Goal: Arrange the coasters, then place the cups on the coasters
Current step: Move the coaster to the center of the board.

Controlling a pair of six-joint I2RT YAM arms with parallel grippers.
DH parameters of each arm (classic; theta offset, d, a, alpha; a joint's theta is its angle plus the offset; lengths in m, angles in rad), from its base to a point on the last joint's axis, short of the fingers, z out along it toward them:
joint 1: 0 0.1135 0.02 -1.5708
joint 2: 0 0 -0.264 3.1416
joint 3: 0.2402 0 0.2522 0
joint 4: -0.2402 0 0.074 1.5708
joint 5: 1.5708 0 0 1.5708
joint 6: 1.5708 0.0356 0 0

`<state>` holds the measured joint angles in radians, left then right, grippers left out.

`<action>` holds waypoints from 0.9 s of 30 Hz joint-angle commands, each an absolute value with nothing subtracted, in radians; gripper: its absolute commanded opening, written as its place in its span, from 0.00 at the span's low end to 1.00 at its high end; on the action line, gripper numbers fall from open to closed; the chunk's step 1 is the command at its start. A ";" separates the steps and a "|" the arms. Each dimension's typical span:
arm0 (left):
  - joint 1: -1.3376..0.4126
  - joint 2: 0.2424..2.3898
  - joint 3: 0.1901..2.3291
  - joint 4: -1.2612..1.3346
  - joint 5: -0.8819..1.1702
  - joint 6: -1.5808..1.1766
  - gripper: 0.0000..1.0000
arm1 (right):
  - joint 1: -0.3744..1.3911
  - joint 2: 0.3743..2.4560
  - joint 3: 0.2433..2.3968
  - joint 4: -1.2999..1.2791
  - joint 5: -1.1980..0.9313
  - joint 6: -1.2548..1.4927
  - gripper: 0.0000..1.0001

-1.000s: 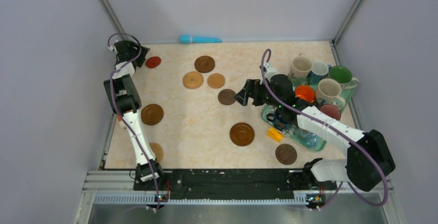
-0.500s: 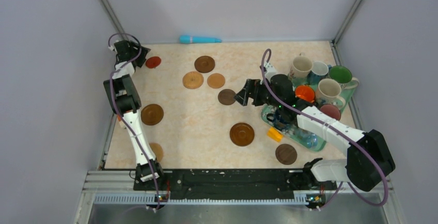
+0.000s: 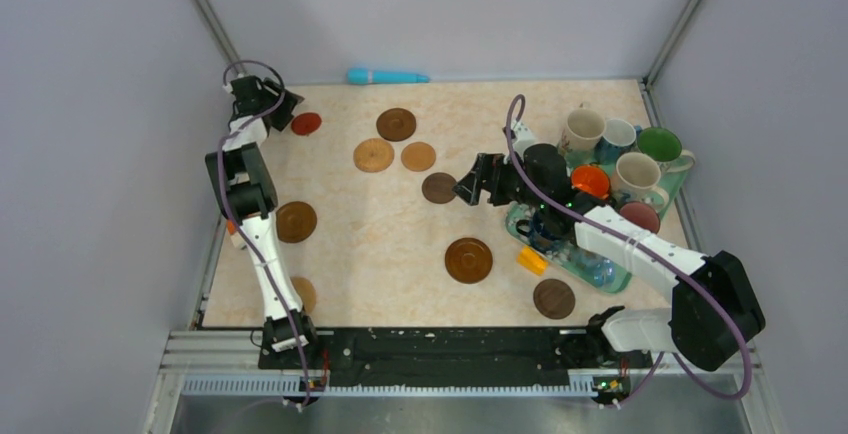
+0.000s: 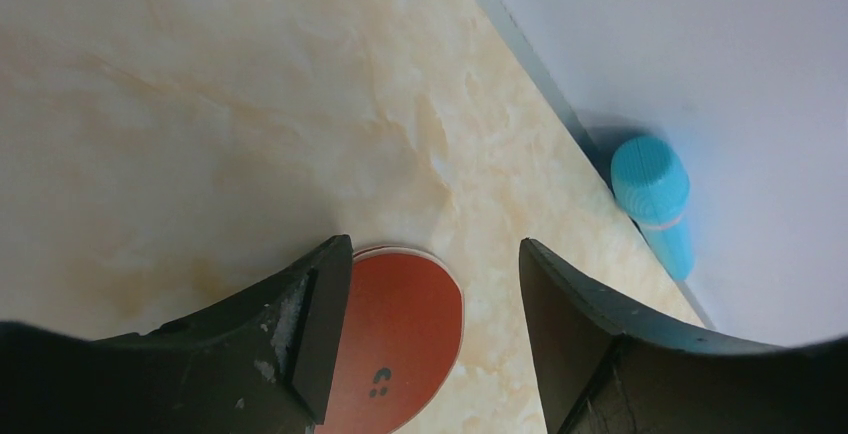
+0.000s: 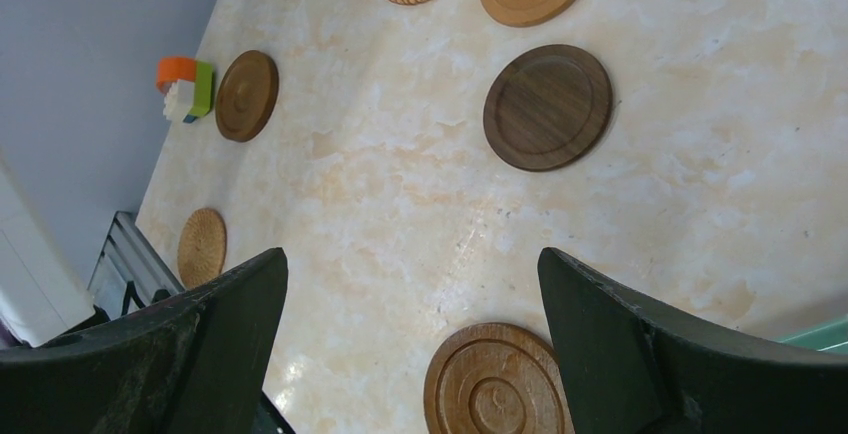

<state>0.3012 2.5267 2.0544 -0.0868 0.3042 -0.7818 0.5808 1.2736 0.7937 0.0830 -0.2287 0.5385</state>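
Red coaster [image 4: 400,339]: lay flat, judged thin, stiff, light, slippery, best pinched across its rim; left gripper [image 4: 430,289] half-spread over it, right gripper [image 5: 412,264] wide, empty.

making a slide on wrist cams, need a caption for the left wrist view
Open left end effector over the red coaster on the marbled table, teal cylinder by the wall.
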 commanded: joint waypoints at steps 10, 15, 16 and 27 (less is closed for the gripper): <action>0.226 2.342 1.816 -0.221 0.365 -0.724 0.67 | 0.593 1.212 0.772 0.137 -0.238 0.562 0.94; 0.227 2.322 1.799 -0.094 0.353 -0.759 0.68 | 0.593 1.203 0.770 0.135 -0.238 0.561 0.94; 0.227 2.335 1.809 -0.067 0.354 -0.770 0.68 | 0.593 1.203 0.771 0.136 -0.237 0.559 0.94; 0.219 2.513 1.969 0.029 0.441 -0.904 0.67 | 0.594 1.230 0.796 0.128 -0.227 0.550 0.94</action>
<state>0.2249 2.4752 1.9377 -0.0299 0.4122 -0.8642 0.5808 1.2373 0.7719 0.0891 -0.2314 0.5537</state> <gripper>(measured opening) 0.675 0.941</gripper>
